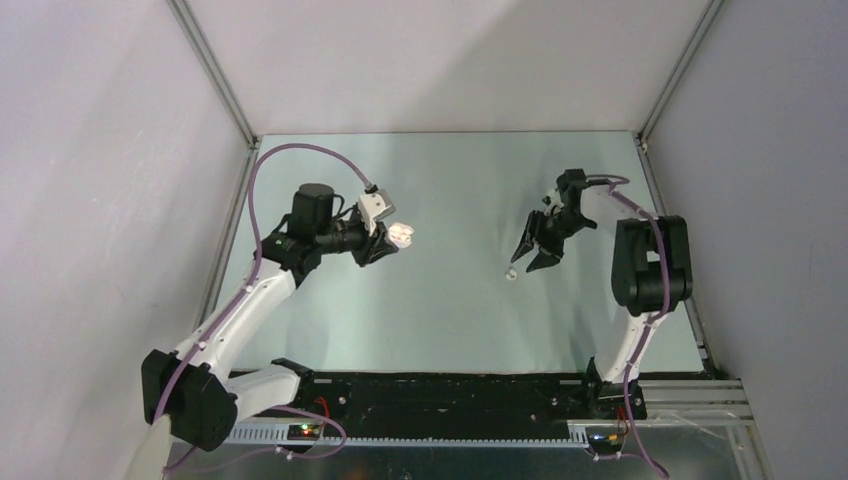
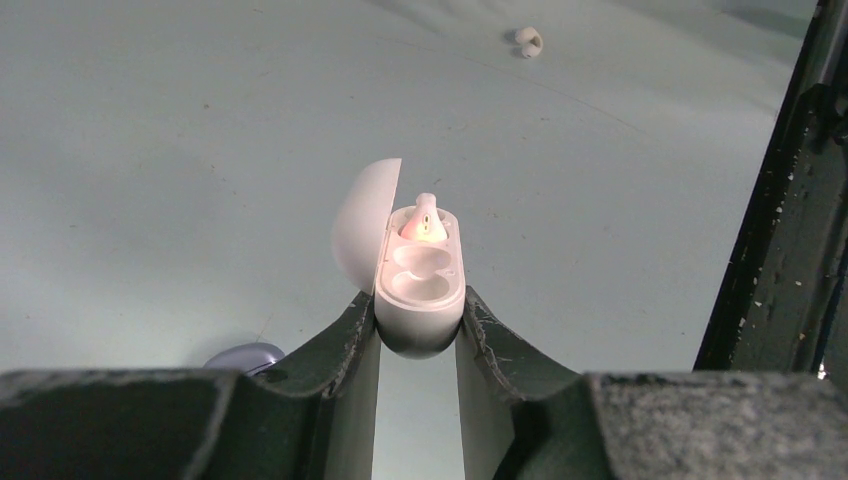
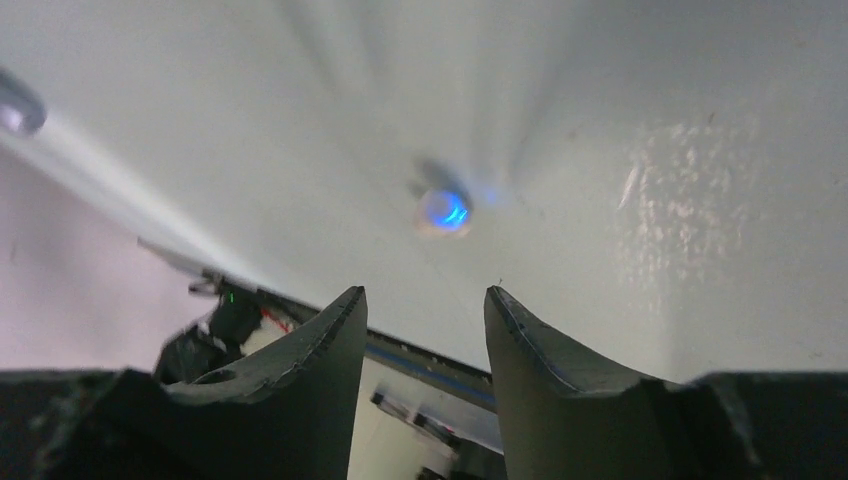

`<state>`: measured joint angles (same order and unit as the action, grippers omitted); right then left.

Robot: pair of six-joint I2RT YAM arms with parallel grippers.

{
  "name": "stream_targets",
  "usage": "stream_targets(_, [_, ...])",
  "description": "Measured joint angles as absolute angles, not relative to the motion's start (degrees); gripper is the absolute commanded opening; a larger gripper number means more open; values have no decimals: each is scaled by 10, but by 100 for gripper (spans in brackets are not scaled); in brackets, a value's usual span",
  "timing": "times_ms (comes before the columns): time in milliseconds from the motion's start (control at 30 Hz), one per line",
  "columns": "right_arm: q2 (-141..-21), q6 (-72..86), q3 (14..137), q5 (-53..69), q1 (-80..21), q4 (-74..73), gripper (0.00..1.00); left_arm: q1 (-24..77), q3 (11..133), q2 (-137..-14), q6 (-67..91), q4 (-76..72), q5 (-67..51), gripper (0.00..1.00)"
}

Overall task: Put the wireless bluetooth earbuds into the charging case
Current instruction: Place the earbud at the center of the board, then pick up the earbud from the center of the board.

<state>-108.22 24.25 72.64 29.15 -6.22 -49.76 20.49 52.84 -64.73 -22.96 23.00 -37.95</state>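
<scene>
My left gripper (image 1: 387, 243) is shut on the white charging case (image 1: 401, 235) and holds it above the table. In the left wrist view the case (image 2: 420, 295) sits between the fingertips with its lid open to the left. One white earbud (image 2: 424, 220) sits in the far socket, lit orange-red; the near socket is empty. The other earbud (image 1: 511, 274) lies on the table, also seen in the left wrist view (image 2: 528, 41). My right gripper (image 1: 526, 262) is open and empty just above and beside it. In the right wrist view this earbud (image 3: 443, 210) glows blue, beyond the open gripper (image 3: 425, 295).
A lilac rounded object (image 2: 245, 355) lies on the table under my left fingers. The dark rail along the table's front edge shows at the right of the left wrist view. A blurred grey shape (image 3: 15, 105) shows at the top left of the right wrist view.
</scene>
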Motion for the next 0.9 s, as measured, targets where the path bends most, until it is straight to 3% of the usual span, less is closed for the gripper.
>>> stream_targets(133, [-1053, 69, 786, 357, -54, -543, 51, 198, 529, -649, -229, 214, -380, 0])
stream_targets(267, [-994, -163, 813, 385, -111, -533, 49, 191, 529, -649, -228, 202, -380, 0])
stream_targets(533, [-770, -721, 576, 406, -224, -478, 41, 185, 529, -647, -228, 198, -378, 0])
stream_targets(733, [-793, -953, 502, 354, -215, -448, 41, 185, 528, -637, -225, 197, -376, 0])
stream_targets(900, [-821, -1041, 500, 322, -206, -405, 37, 185, 528, -636, -225, 196, -376, 0])
